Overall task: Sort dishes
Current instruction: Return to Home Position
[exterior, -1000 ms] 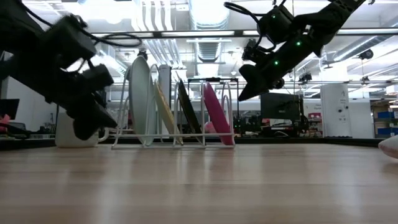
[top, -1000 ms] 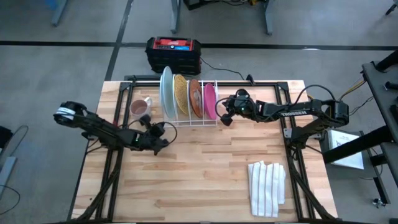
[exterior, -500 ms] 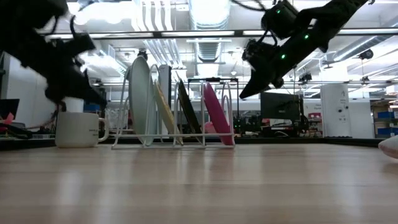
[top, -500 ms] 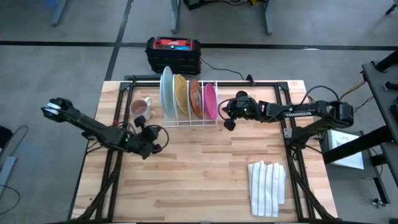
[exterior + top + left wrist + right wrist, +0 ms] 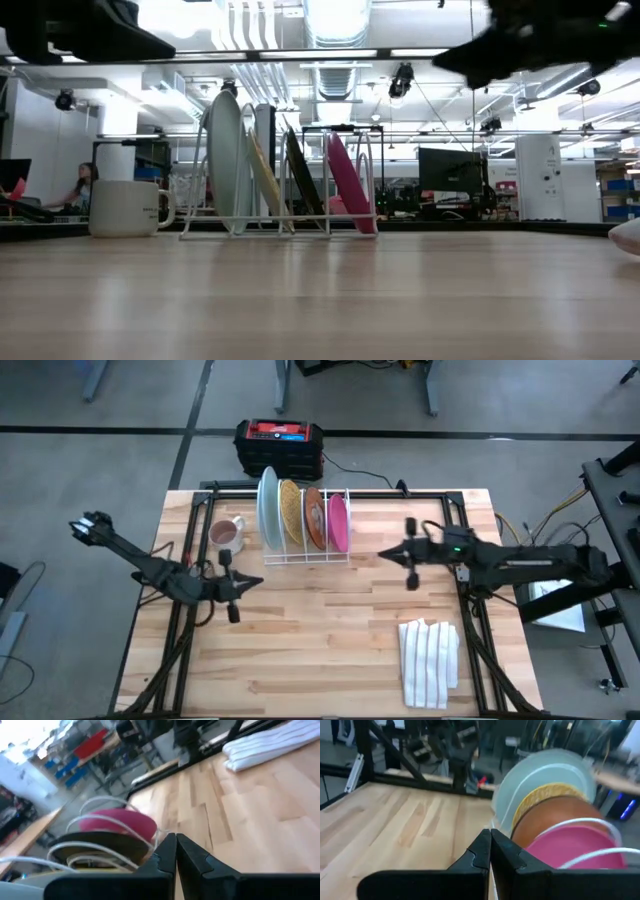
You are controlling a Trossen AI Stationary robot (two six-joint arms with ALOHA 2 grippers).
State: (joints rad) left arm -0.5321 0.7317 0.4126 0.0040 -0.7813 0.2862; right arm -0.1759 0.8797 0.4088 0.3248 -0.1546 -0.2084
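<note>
Four plates [image 5: 289, 510], teal to pink, stand on edge in the rack [image 5: 300, 234]; both jaws clenched empty.

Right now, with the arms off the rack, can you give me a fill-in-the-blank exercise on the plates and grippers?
1. The rack holds ___ plates.
2. The plate next to the mug is the ___ one.
3. The left gripper and right gripper are both ___, holding nothing.
4. The pink plate stands at the rack's end nearer the ___ gripper.

Missing words: four; blue; shut; right.
</note>
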